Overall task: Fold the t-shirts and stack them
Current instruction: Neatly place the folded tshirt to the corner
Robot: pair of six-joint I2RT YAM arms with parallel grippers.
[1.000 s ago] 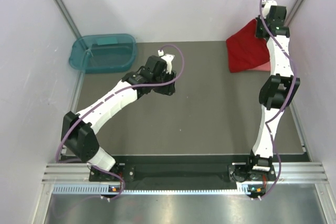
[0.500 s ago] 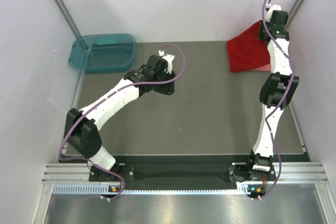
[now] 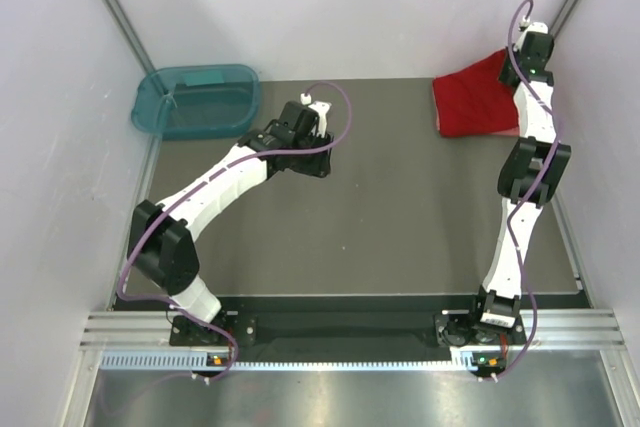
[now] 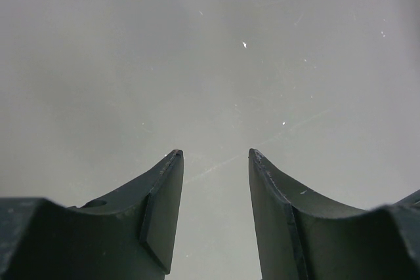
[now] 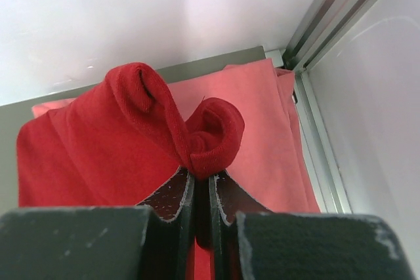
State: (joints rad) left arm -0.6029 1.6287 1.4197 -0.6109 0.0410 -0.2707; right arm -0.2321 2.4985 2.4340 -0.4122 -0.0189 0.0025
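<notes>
Though well apart from shirt, tub.

Deep red t-shirt, folded, one curled edge pinched up, draped over flat coral-pink t-shirt, far right corner

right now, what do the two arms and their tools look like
The left arm and right arm have white links, black joints and a purple cable each. The left tool and right tool have two dark curved fingers.
</notes>
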